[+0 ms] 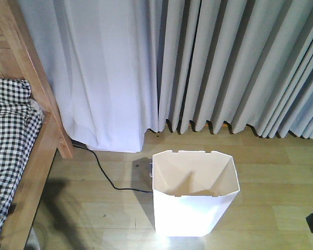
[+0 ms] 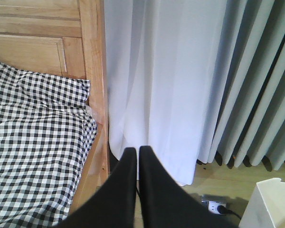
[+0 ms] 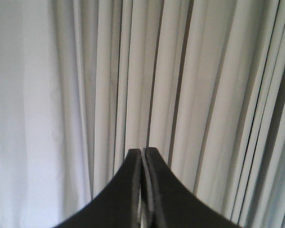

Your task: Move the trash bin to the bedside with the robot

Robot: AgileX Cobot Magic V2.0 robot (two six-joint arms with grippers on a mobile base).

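- Standing upright on the wood floor [image 1: 271, 177]: trash bin [image 1: 190, 208], near the curtains [image 1: 224, 62], apart from the bed [image 1: 39, 156].
- Left gripper [image 2: 137, 152]: fingertips together, empty.
- Right gripper [image 3: 142, 153]: fingertips together, empty.

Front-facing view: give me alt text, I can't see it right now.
A white trash bin stands open and empty on the wooden floor, apart from the bed with checked bedding at left. Grey curtains hang behind; a black cable crosses the floor.

White trash bin [image 1: 190, 208] stands upright, open, well right of the checked-bedding bedside [image 1: 21, 156].
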